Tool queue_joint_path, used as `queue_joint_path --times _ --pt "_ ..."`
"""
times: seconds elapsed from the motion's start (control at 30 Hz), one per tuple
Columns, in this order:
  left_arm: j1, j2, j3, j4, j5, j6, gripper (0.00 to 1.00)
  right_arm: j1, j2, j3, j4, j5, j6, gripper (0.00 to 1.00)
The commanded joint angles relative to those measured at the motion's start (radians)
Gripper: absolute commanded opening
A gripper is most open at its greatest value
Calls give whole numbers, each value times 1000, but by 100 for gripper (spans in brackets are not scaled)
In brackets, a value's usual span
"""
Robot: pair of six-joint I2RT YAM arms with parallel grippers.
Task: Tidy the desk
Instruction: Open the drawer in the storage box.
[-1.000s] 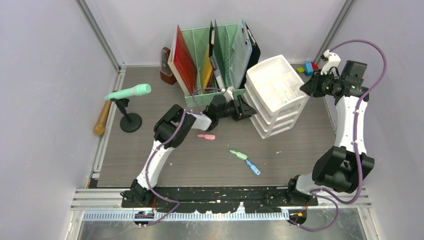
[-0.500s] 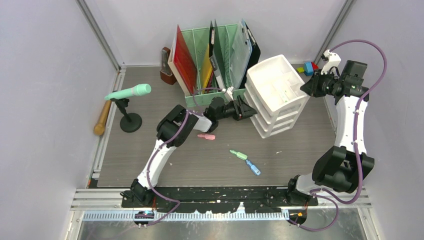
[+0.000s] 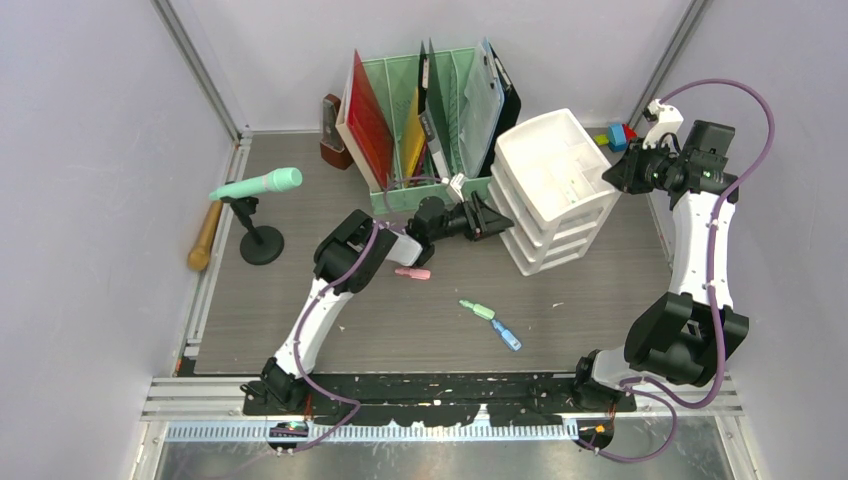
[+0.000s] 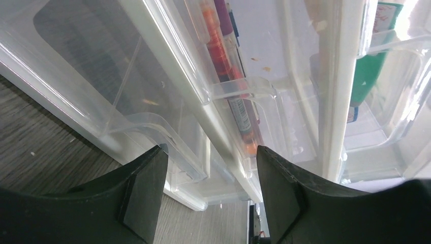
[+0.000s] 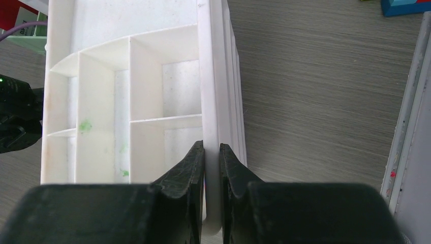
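The desk (image 3: 400,320) carries a white stacked drawer unit (image 3: 555,190) at the back right. My right gripper (image 3: 612,178) is shut on the right rim of its top tray, and the white rim (image 5: 211,76) sits pinched between the fingers (image 5: 190,168). My left gripper (image 3: 490,218) is open, close against the unit's clear drawer fronts (image 4: 152,61). A drawer handle (image 4: 167,137) lies just beyond the gap between its jaws. An orange pen (image 4: 218,56) lies inside the middle drawer. Pink (image 3: 412,272), green (image 3: 477,309) and blue (image 3: 506,335) markers lie loose on the desk.
A mint-green file rack (image 3: 430,110) with folders stands at the back, touching the drawer unit. A green microphone on a black stand (image 3: 258,185) and a wooden handle (image 3: 205,235) are at the left. Coloured blocks (image 3: 618,135) sit in the back right corner.
The left arm has shifted very slightly while its gripper stays at the drawer fronts. The right arm has not moved.
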Motion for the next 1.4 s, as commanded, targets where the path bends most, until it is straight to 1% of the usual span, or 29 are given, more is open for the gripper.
queue_joint_path --times 0.0,0.3,0.6,0.83,1.03,1.37 --pt "3 -11 -35 170 13 -199 64 29 76 -102 -143 134 25 0" --pt "5 -9 -86 274 17 -245 58 29 62 -112 -127 135 37 0" --pt "6 8 -121 305 22 -248 56 31 5 -145 -65 176 54 0" --pt "6 16 -140 327 27 -243 50 43 -55 -167 -15 245 56 0" --pt "6 18 -138 343 29 -249 44 47 -80 -165 -8 310 46 0" --pt "6 34 -137 357 35 -253 41 47 -152 -142 -6 417 -1 1"
